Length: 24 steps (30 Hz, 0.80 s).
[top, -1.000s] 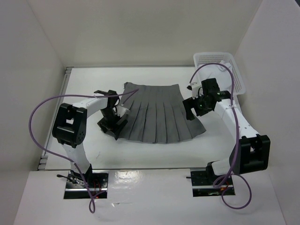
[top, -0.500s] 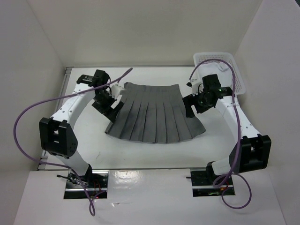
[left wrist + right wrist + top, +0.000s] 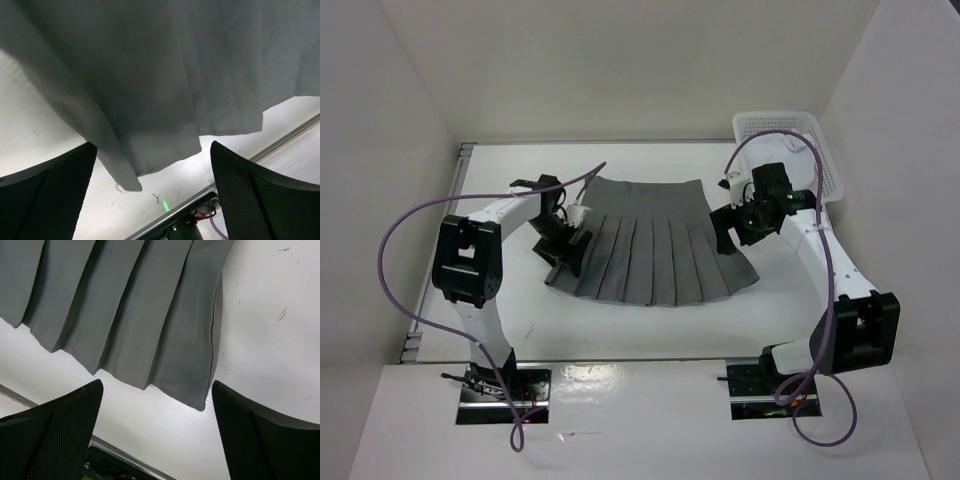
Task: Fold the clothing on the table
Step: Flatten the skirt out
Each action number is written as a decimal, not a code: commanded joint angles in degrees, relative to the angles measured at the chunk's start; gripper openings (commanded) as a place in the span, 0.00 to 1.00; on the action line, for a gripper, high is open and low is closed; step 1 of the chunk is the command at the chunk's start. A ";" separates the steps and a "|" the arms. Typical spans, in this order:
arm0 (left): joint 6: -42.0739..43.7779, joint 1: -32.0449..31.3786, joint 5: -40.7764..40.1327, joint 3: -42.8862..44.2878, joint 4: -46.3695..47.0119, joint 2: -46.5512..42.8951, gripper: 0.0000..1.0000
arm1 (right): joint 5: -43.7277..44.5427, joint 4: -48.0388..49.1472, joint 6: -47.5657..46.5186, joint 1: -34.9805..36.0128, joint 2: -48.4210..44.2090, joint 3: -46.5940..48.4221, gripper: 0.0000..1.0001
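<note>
l gripper (image 3: 565, 258) & r gripper (image 3: 728, 232) both wide open, holding nothing; i'm still moving them at skirt (image 3: 650, 245) sides, ready to pinch edges.

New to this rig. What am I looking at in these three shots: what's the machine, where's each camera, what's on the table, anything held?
Two robot arms are bolted at the near edge of a white table. The wide picture comes from a fixed camera above and behind them, so their bases are at the bottom. The other two pictures come from a camera on each wrist, looking down between that arm's own jaws. A dark grey pleated skirt lies flat on the table, with its waistband at the far side and its hem towards the arms. A white lattice basket stands at the far right corner. The left end effector is over the skirt's left edge and the right end effector is over its right edge. Both are open and neither holds anything.
</note>
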 commanded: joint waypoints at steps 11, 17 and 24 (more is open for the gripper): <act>4.59 -4.92 11.01 7.76 -11.46 -0.65 1.00 | -0.27 0.63 0.42 0.73 -3.04 -1.88 0.93; 6.61 0.60 11.01 24.74 -19.66 -11.19 1.00 | -2.72 -1.40 -0.11 3.79 2.91 7.43 0.93; 0.82 13.52 8.03 -4.40 -0.17 -36.75 1.00 | -1.85 1.58 1.82 15.40 17.15 8.93 0.93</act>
